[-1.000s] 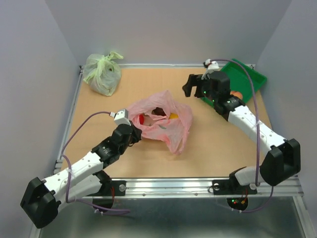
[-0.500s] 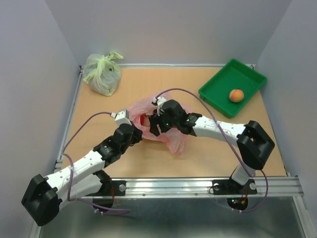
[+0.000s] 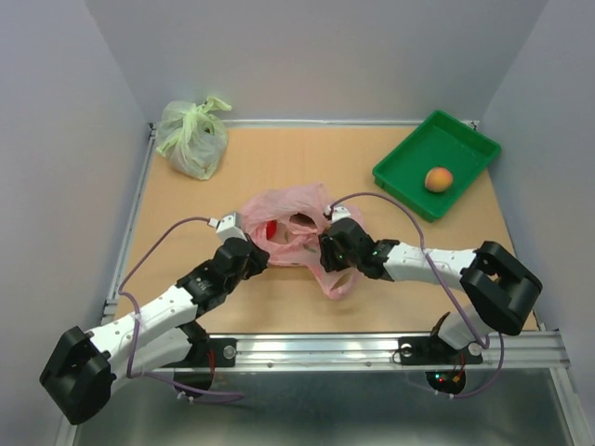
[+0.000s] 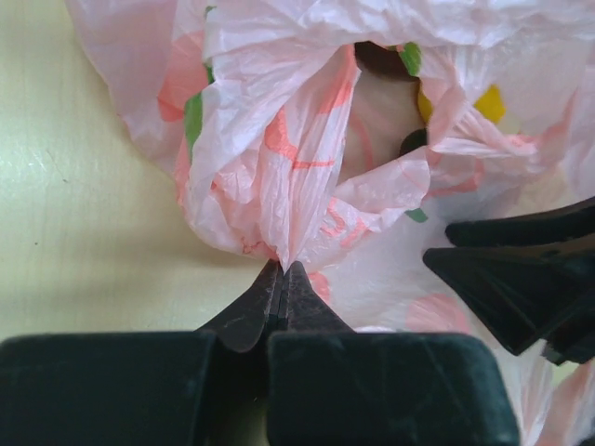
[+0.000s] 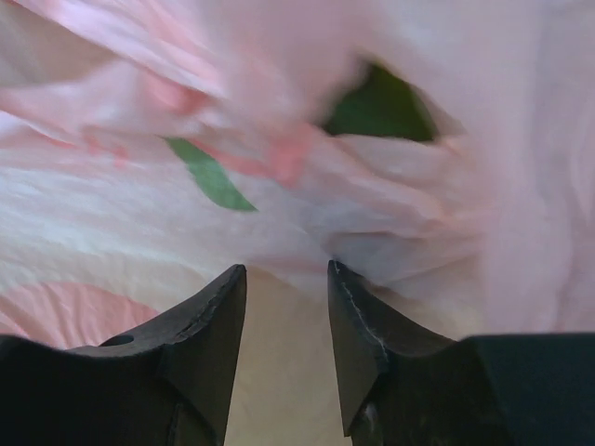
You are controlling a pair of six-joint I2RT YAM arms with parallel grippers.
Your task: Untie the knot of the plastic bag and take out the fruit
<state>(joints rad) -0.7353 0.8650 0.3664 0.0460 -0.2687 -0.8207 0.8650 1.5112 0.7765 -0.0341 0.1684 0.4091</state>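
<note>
The pink plastic bag (image 3: 302,232) lies mid-table with its mouth open; no knot shows. A red fruit (image 3: 269,226) shows inside it. In the left wrist view a yellow fruit (image 4: 491,102) and a dark one (image 4: 414,141) show in the mouth. My left gripper (image 3: 255,253) is shut on a fold of the bag's rim (image 4: 284,268). My right gripper (image 3: 327,253) is open, its tips (image 5: 286,271) pressed against the bag's right side (image 5: 279,204). A dark green shape (image 5: 376,107) shows through the plastic. An orange-peach fruit (image 3: 438,178) lies in the green tray (image 3: 451,139).
A tied pale green bag (image 3: 192,137) sits at the far left corner. The green tray stands at the far right corner. The right arm lies low across the near right of the table. Grey walls enclose three sides.
My right gripper has swung from over the green tray down to the bag's right side. The orange-peach fruit stays in the tray. The left gripper keeps its hold; the bag has flattened.
</note>
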